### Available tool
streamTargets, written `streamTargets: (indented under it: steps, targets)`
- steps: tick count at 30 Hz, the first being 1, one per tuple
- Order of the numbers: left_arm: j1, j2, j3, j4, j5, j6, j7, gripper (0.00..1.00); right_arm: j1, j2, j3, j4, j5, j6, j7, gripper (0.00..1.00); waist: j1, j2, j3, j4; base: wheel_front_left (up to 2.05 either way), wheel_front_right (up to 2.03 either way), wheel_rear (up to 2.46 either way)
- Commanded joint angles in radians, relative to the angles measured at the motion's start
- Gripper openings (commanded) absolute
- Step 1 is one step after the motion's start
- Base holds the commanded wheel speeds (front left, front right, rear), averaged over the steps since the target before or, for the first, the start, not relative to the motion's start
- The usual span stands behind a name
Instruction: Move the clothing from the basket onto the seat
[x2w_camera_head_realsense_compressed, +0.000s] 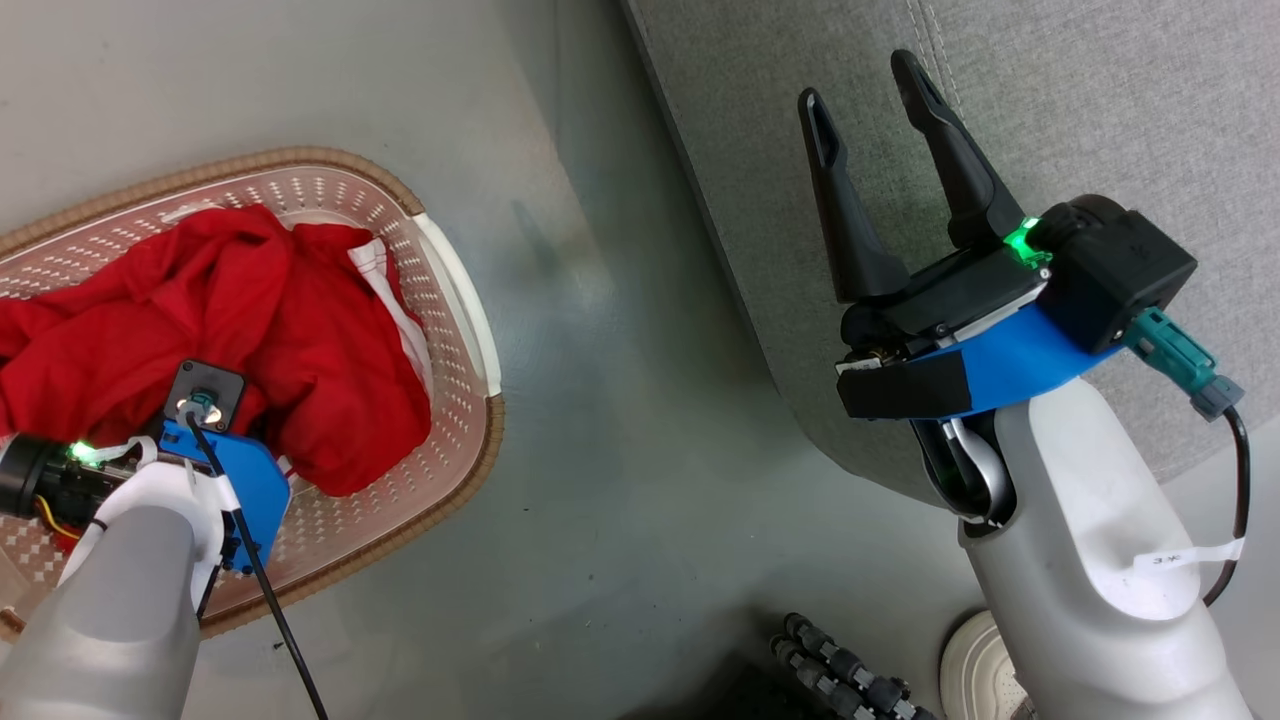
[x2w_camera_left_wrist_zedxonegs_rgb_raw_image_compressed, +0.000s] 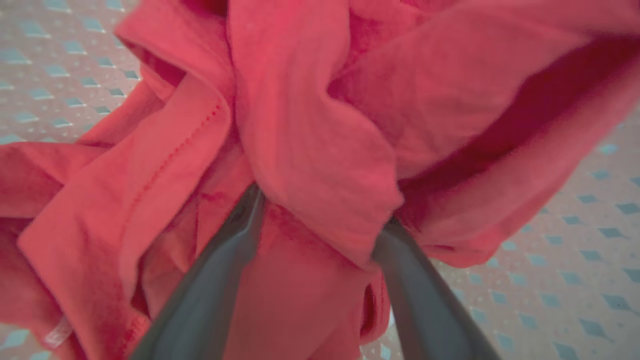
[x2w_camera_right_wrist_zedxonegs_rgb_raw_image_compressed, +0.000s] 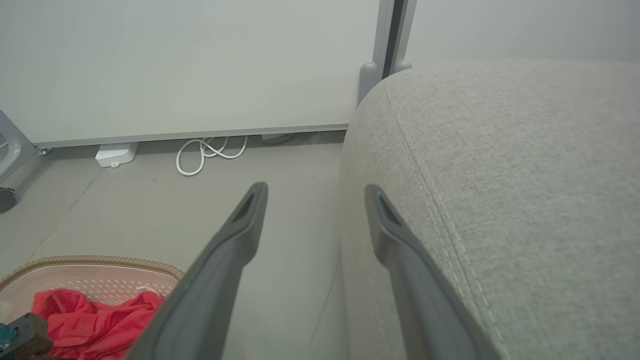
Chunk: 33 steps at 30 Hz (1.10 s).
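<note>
Reaching down into the one basket (x2w_camera_head_realsense_compressed: 300, 160), my left claw (x2w_camera_left_wrist_zedxonegs_rgb_raw_image_compressed: 322, 207) stood released. Its two fingers (x2w_camera_left_wrist_zedxonegs_rgb_raw_image_compressed: 220, 265) were spread wide around a fold of the red clothing (x2w_camera_head_realsense_compressed: 250, 330), their tips hidden under the cloth. The clothing lay in a single crumpled heap inside the basket, reaching toward the rim with the white handle (x2w_camera_head_realsense_compressed: 465, 300). I could not tell how many garments made up the heap; one strip of white trim (x2w_camera_head_realsense_compressed: 385, 280) showed at its edge. My right claw (x2w_camera_head_realsense_compressed: 860, 85) hovered released and empty, two fingers apart, over the rounded edge of the one grey seat (x2w_camera_head_realsense_compressed: 1100, 120). The basket sat on the floor (x2w_camera_head_realsense_compressed: 620, 450), apart from the seat.
</note>
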Motion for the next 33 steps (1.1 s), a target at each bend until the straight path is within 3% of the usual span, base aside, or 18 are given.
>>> streamTargets:
  steps: [1,2,3,4,24,33]
  targets:
    - [-0.02,0.004,-0.001,0.002,-0.001,0.004,-0.004,1.0,-0.009,-0.001,0.0,-0.003,0.006,0.0,-0.005,1.0,-0.0002,0.0,0.002,-0.002,0.0,0.0,0.0]
    - [-0.023,0.004,0.0,0.004,-0.002,0.012,-0.007,0.87,-0.008,-0.001,0.0,-0.003,0.008,0.0,-0.005,1.0,-0.0002,0.0,0.003,-0.003,0.0,0.0,0.0]
    - [-0.026,0.004,-0.001,0.007,-0.002,0.014,-0.012,0.32,-0.006,-0.001,0.0,-0.004,0.009,0.0,-0.005,1.0,-0.0002,0.0,0.004,-0.005,0.0,0.0,0.0]
    - [-0.028,0.004,-0.002,0.011,-0.003,0.017,-0.013,0.0,-0.005,-0.001,-0.002,-0.004,0.01,0.0,-0.005,1.0,-0.0002,0.0,0.005,-0.006,0.0,0.0,0.0]
    - [-0.055,-0.035,-0.011,0.064,-0.051,0.017,-0.032,0.0,0.001,-0.001,-0.019,0.005,-0.013,0.0,-0.005,1.0,-0.0002,0.0,-0.015,0.018,0.0,0.0,0.0]
    - [-0.026,-0.115,-0.021,0.09,-0.079,0.005,-0.094,0.0,0.031,-0.002,-0.032,0.076,-0.103,0.0,-0.005,1.0,-0.0002,0.0,-0.16,0.094,0.0,0.0,0.0]
